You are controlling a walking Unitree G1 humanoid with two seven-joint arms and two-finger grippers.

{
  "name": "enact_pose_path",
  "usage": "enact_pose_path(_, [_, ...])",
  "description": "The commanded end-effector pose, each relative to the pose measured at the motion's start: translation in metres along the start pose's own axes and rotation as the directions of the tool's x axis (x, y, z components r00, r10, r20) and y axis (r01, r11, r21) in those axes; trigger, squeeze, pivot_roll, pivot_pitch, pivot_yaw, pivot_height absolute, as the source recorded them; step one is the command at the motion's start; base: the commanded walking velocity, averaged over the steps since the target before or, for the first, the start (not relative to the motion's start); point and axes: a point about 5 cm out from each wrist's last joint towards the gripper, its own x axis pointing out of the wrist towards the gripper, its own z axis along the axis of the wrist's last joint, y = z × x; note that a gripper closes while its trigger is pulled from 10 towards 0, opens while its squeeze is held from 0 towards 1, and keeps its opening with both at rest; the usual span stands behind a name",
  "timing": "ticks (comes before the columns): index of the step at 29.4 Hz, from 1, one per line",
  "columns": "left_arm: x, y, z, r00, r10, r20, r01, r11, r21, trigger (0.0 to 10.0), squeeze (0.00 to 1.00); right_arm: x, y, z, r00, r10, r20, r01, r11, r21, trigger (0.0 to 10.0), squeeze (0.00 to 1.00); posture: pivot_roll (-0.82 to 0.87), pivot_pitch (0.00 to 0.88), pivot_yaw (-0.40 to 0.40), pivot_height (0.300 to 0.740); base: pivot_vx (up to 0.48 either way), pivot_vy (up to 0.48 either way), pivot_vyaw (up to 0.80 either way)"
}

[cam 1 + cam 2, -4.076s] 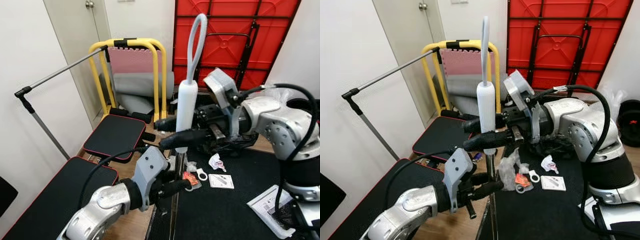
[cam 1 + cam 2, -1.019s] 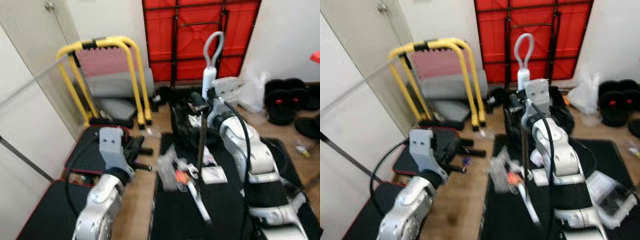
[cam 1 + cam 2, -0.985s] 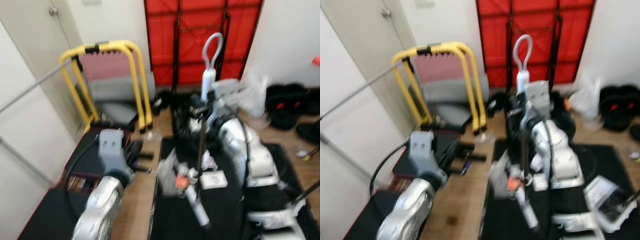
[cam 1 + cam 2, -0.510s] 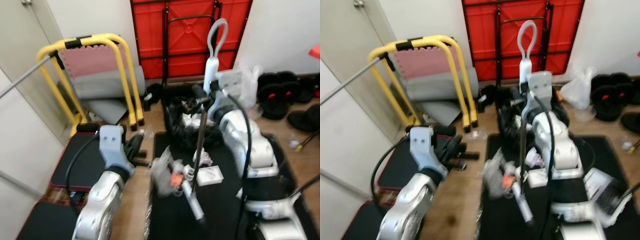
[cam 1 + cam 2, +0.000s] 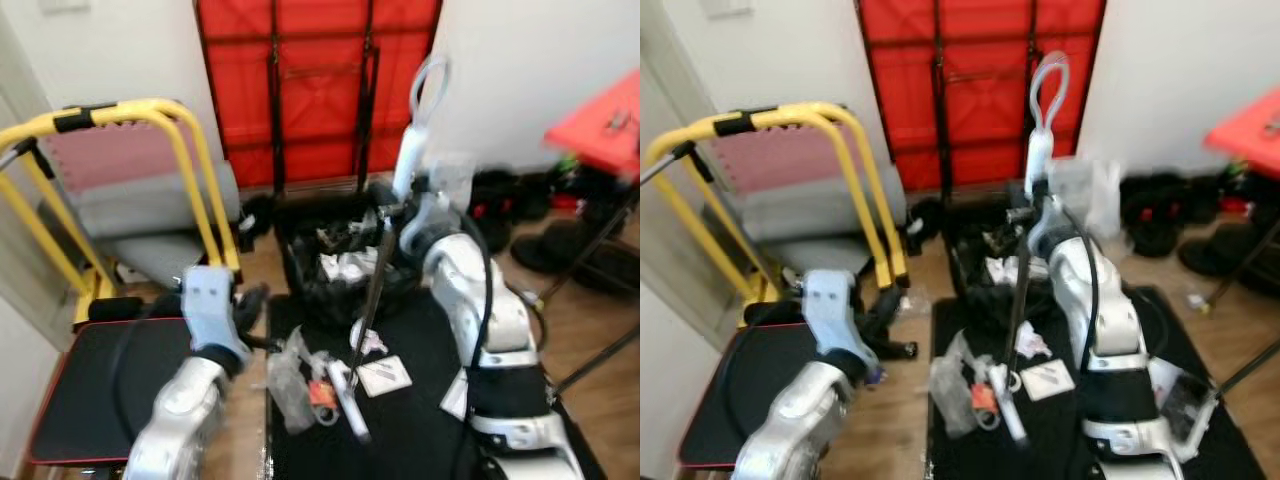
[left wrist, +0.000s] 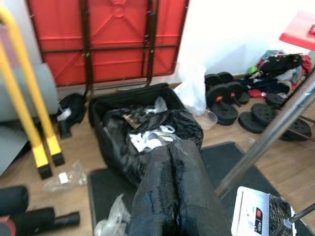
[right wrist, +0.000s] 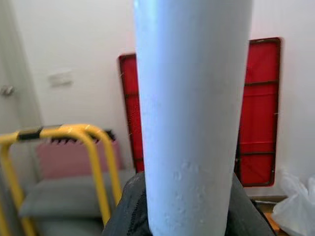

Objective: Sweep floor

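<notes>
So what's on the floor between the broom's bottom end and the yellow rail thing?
In the right eye view, crumpled clear plastic wrap lies beside the broom on the black mat; then bare wooden floor toward the yellow rail.

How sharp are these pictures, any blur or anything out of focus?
Left eye view: soft motion blur, worst at the red table on the right. Right eye view: similar. Left wrist view: sharp background, fingers reasonably sharp. Right wrist view: broom handle close, soft, washed out.
</notes>
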Motion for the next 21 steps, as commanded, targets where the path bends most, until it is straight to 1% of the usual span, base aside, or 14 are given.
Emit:
enact_pose_path(1, [-0.001,-0.004,-0.003,1.0,-0.01,-0.012,0.01,1.0,-0.003,10.0,0.0,-0.001,-0.004,0.01,0.998,-0.021,0.062,0.022,1.0,-0.01,10.0,0.0,-0.22,0.0,0.01,0.74,0.262,0.0,0.0])
enact_pose_path(4, [-0.002,-0.004,-0.003,1.0,-0.011,-0.012,0.011,1.0,-0.004,10.0,0.0,0.0,-0.006,0.01,0.997,-0.029,0.064,0.031,0.999,-0.016,10.0,0.0,-0.22,0.0,0.009,0.74,0.262,0.0,0.0])
enact_pose_path(6, [-0.003,-0.007,-0.002,1.0,-0.015,-0.013,0.015,1.0,-0.006,10.0,0.0,0.003,-0.012,0.009,0.996,-0.052,0.067,0.054,0.998,-0.014,10.0,0.0,-0.21,0.0,0.007,0.74,0.262,0.0,0.0])
enact_pose_path(11, [-0.006,-0.008,-0.001,1.0,-0.017,-0.012,0.017,1.0,-0.01,10.0,0.0,0.006,-0.02,0.008,0.994,-0.089,0.064,0.089,0.996,-0.002,10.0,0.0,-0.21,0.0,0.008,0.74,0.26,0.0,0.0])
enact_pose_path(13, [-0.006,-0.009,-0.001,1.0,-0.017,-0.012,0.017,1.0,-0.01,10.0,0.0,0.007,-0.021,0.008,0.994,-0.092,0.064,0.092,0.996,0.001,10.0,0.0,-0.21,0.0,0.008,0.74,0.255,0.0,0.0])
enact_pose_path(17, [-0.005,-0.01,0.0,1.0,-0.017,-0.01,0.017,1.0,-0.012,10.0,0.0,0.006,-0.017,0.003,0.996,-0.071,0.051,0.07,0.997,0.012,10.0,0.0,-0.21,0.0,0.009,0.74,0.251,0.0,0.0])
enact_pose_path(21, [-0.004,-0.01,0.001,1.0,-0.011,-0.007,0.011,1.0,-0.006,10.0,0.0,0.001,-0.003,-0.009,1.0,-0.011,0.028,0.011,1.0,0.014,10.0,0.0,-0.21,0.0,0.006,0.74,0.247,0.0,0.0])
